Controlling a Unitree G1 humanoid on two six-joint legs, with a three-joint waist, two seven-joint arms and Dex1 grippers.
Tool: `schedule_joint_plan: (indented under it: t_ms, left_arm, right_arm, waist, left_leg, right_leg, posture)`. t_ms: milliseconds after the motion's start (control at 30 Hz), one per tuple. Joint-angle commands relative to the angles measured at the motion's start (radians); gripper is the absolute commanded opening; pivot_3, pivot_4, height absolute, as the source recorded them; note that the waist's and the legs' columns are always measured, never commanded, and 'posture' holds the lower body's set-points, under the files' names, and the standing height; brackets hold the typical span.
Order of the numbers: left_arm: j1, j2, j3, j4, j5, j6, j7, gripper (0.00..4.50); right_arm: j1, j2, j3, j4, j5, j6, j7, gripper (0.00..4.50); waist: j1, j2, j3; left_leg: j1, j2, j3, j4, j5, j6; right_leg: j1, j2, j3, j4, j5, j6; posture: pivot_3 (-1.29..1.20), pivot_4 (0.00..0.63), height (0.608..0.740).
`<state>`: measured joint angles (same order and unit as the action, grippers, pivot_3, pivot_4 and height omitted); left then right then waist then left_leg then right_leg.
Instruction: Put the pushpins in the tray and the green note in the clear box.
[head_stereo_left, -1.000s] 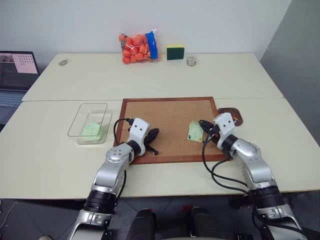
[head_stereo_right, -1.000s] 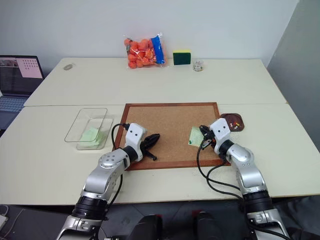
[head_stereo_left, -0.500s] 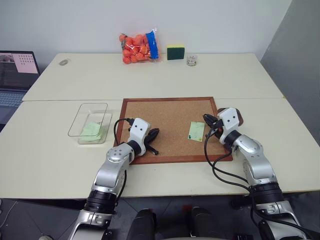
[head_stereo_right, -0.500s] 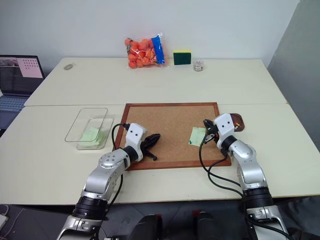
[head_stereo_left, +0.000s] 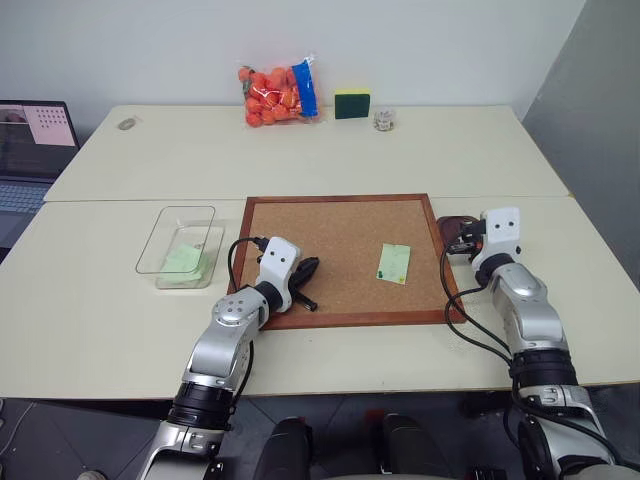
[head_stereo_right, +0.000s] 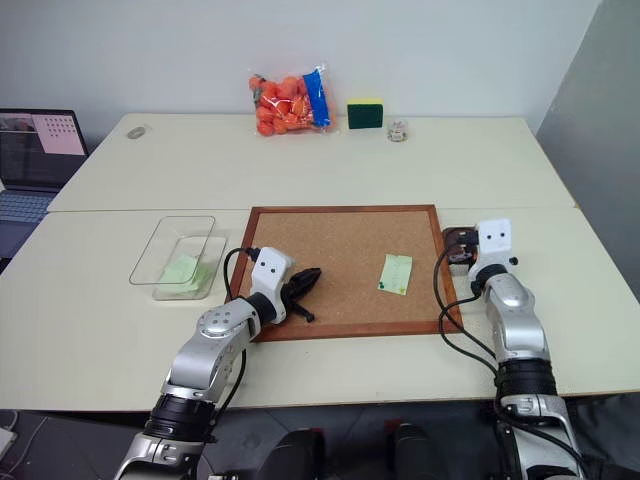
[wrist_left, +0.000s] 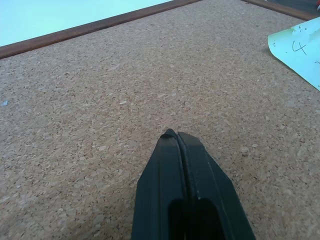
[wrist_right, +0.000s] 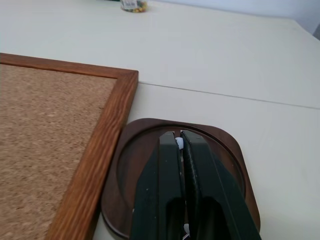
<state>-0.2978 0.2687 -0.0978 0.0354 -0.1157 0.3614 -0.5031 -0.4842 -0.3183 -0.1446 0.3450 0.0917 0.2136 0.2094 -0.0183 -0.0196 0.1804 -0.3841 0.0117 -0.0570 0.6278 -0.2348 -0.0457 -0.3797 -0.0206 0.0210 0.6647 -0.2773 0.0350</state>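
Box (head_stereo_left: 180, 243) far left on the counter (head_stereo_left: 100, 300), a pale green slip inside. Left pincer (wrist_left: 176, 136) low over the corkboard (head_stereo_left: 330, 250), fingers pressed together, empty. Note (head_stereo_left: 394, 263) lies flat on the cork's right half. Right pincer (wrist_right: 178, 142) above the tray (wrist_right: 227, 145), clamped on a white pushpin (wrist_right: 179, 144); tray contents mostly hidden.

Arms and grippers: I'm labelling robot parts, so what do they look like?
Both arms are silver-grey metal with rounded segments and black joint bands. Each wrist carries a white boxy housing with small dark dots. Looping black cables run along each forearm. The left gripper and right gripper each have two slim, tapered black fingers.
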Motion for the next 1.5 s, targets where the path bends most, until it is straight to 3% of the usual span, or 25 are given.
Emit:
schedule_joint_plan:
  t_ms: [33, 133, 233, 767, 1167, 1500]
  left_arm:
    - [0.015, -0.008, -0.026, 0.028, 0.007, 0.018, -0.006, 0.0]
    - [0.019, -0.008, -0.027, 0.024, 0.007, 0.019, -0.005, 0.0]
    - [0.02, -0.005, -0.024, 0.022, 0.006, 0.022, -0.005, 0.0]
    - [0.019, -0.007, -0.025, 0.021, 0.006, 0.024, -0.002, 0.0]
    - [0.013, -0.013, -0.022, 0.031, 0.004, 0.023, 0.0, 0.0]
    - [0.005, -0.011, -0.02, 0.039, 0.002, 0.027, -0.005, 0.0]
  right_arm:
    - [-0.05, -0.016, -0.022, 0.019, 0.004, -0.01, -0.01, 0.02]
    - [-0.067, -0.017, -0.018, 0.042, 0.004, -0.017, -0.009, 0.02]
    - [-0.091, -0.021, -0.018, 0.082, 0.001, -0.026, -0.01, 0.54]
    - [-0.063, -0.041, -0.011, 0.043, 0.008, -0.052, 0.013, 3.87]
    - [0.243, -0.143, 0.093, -0.397, 0.192, -0.043, 0.482, 3.87]
    - [0.319, -0.133, 0.2, -0.522, 0.208, 0.033, 0.542, 3.87]
  waist:
    - [0.0, 0.0, 0.0]
    - [0.0, 0.0, 0.0]
    - [0.0, 0.0, 0.0]
    - [0.0, 0.0, 0.0]
    - [0.001, 0.002, 0.001]
    - [0.002, 0.002, 0.001]
  left_leg:
    - [0.0, 0.0, 0.0, 0.0, 0.0, 0.0]
    - [0.0, 0.0, 0.0, 0.0, 0.0, 0.0]
    - [0.0, 0.0, 0.0, 0.0, 0.0, 0.0]
    - [0.0, 0.0, 0.0, 0.0, 0.0, 0.0]
    - [-0.001, 0.0, -0.001, 0.0, 0.0, 0.0]
    - [-0.002, 0.0, -0.002, 0.0, 0.0, 0.0]
  right_leg:
    - [0.0, 0.0, 0.0, 0.0, 0.0, 0.0]
    - [0.0, 0.0, 0.0, -0.001, 0.0, 0.0]
    - [0.0, 0.0, 0.0, -0.001, 0.0, 0.0]
    - [0.0, 0.0, 0.0, -0.001, 0.0, 0.0]
    - [0.0, 0.0, -0.001, -0.002, 0.0, 0.001]
    - [0.0, 0.0, -0.002, -0.003, 0.0, 0.001]
  posture:
    - [0.0, 0.15, 0.74]
    - [0.0, 0.15, 0.74]
    - [0.0, 0.15, 0.74]
    - [0.0, 0.15, 0.74]
    - [0.0, 0.15, 0.74]
    - [0.0, 0.15, 0.74]
